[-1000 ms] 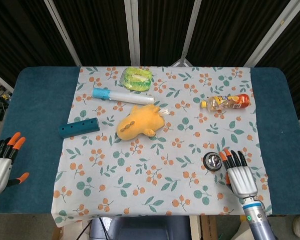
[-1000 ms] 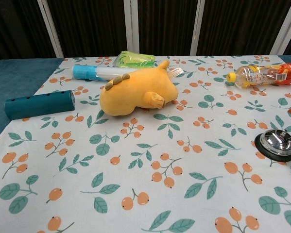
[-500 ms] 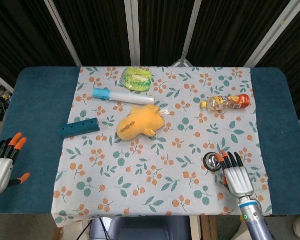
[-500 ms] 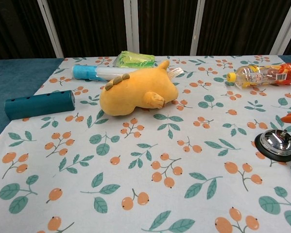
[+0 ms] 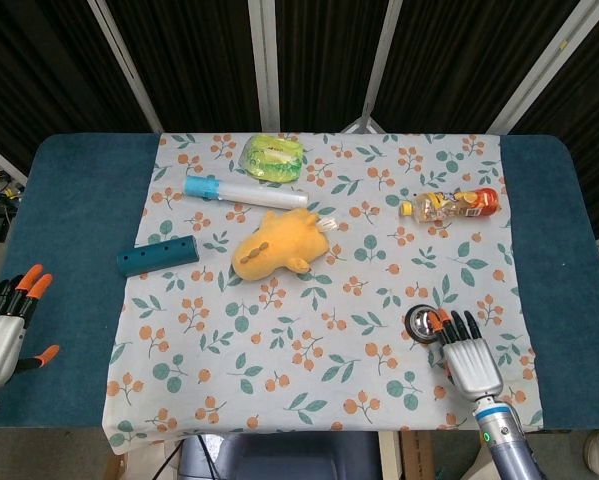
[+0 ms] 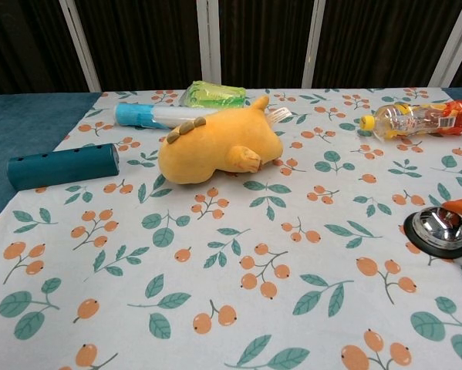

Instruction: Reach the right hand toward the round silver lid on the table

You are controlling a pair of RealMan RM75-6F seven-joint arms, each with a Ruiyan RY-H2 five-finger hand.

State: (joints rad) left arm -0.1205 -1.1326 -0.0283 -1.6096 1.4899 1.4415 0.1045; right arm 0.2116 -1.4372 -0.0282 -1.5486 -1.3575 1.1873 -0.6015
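Observation:
The round silver lid [image 5: 421,321] with a dark rim lies on the floral cloth at the front right; in the chest view the lid [image 6: 435,230] sits near the right edge. My right hand [image 5: 469,355] lies palm down just right of and in front of it, fingers spread, and its orange-tipped fingertips [image 5: 443,319] reach the lid's rim. In the chest view only those fingertips [image 6: 460,206] show past the lid. My left hand [image 5: 3,325] rests off the cloth at the table's front left, fingers apart, holding nothing.
A yellow plush toy [image 5: 274,246] lies mid-table, with a teal tube [image 5: 157,255] to its left. A white and blue cylinder [image 5: 244,191] and a green packet [image 5: 271,157] lie behind. A small drink bottle [image 5: 449,205] lies at the right.
My right hand has slid left toward the lid; its fingertips now meet the rim. The lid and my left hand have stayed put.

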